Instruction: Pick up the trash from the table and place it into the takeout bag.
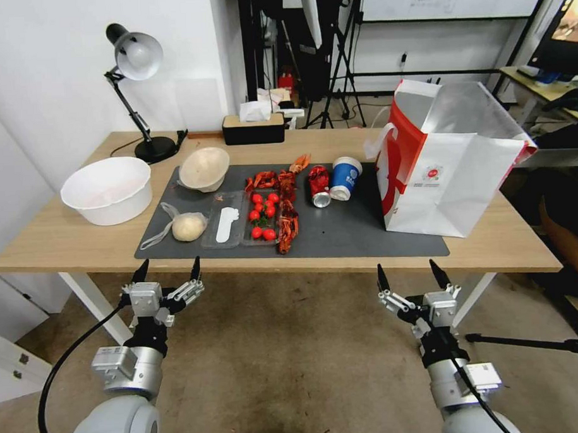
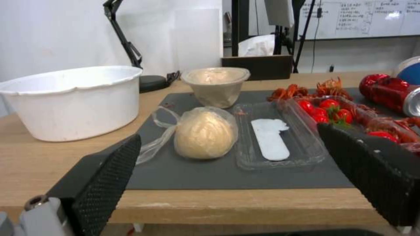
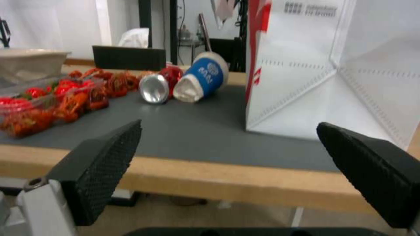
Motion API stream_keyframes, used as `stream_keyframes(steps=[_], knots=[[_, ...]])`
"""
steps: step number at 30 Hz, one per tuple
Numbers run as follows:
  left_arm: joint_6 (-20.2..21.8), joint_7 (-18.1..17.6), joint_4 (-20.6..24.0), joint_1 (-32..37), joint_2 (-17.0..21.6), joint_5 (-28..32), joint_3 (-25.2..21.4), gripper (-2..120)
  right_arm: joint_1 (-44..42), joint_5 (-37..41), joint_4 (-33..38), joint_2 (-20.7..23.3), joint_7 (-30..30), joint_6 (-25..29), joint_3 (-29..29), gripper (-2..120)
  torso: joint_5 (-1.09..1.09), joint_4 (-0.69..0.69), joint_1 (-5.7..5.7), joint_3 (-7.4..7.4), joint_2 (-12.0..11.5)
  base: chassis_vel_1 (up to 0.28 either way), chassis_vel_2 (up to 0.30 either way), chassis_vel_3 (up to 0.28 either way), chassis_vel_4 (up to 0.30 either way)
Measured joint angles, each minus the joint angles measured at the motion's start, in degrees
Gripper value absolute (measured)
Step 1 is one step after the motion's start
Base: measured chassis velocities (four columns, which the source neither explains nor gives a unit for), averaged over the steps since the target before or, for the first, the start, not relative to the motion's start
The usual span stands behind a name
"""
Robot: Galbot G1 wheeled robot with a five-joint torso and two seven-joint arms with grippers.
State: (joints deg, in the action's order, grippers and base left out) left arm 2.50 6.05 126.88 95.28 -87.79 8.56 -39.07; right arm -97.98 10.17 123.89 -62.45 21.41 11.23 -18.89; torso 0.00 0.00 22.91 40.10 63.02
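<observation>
The takeout bag (image 1: 455, 173) stands upright and open at the robot's right end of the dark grey mat (image 1: 340, 237), a large white paper bag with red sides, a small round red logo on its front, a silvery lining and a white handle drooping off its left edge. Just beside it to the left, a blue paper cup (image 1: 345, 177) lies tipped toward the robot, touching a crushed red can (image 1: 318, 185) that shows its silver end. Further left, a clear tray holds cherry tomatoes (image 1: 262, 216) with red crayfish shells (image 1: 287, 224) along it, and beside that lies a clear lid (image 1: 225, 226) with a white patch. A clear bag with a beige lump (image 1: 187, 226) lies near the mat's left front, its knotted tail trailing leftward, and a beige paper bowl (image 1: 203, 169) rests tilted at the mat's far left corner. A white tub (image 1: 107, 190) stands off the mat on the bare light wood surface (image 1: 62, 240). The left hand (image 1: 168, 270) and the right hand (image 1: 408, 277) both hang below the near edge, fingers spread wide apart, holding nothing.
</observation>
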Motion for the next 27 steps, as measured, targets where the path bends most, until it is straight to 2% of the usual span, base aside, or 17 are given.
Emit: stream_keyframes(steps=[17, 24, 27], knots=[[-0.2, 0.0, 0.0, 0.1, 0.0, 0.1, -0.5, 100, 2.8, 0.4, -2.1, -0.3, 1.4, -1.2, 3.2, 100, -0.01, -0.01, 0.00, 0.00, 0.0, 0.000, 0.000, 0.000, 0.000], [-0.5, 0.1, -0.1, 0.4, -0.2, 0.1, -0.6, 100, 11.8, 4.5, -1.8, 0.0, 4.1, -7.1, 6.4, 100, 0.00, 0.00, 0.00, 0.00, 0.0, 0.000, 0.000, 0.000, 0.000], [-0.7, 0.2, 0.0, 0.5, -0.3, 0.0, -0.6, 100, 16.9, 9.0, -2.7, 0.7, 4.4, -9.7, 8.4, 100, 0.00, 0.00, 0.00, 0.01, 0.0, 0.000, 0.000, 0.000, 0.000]])
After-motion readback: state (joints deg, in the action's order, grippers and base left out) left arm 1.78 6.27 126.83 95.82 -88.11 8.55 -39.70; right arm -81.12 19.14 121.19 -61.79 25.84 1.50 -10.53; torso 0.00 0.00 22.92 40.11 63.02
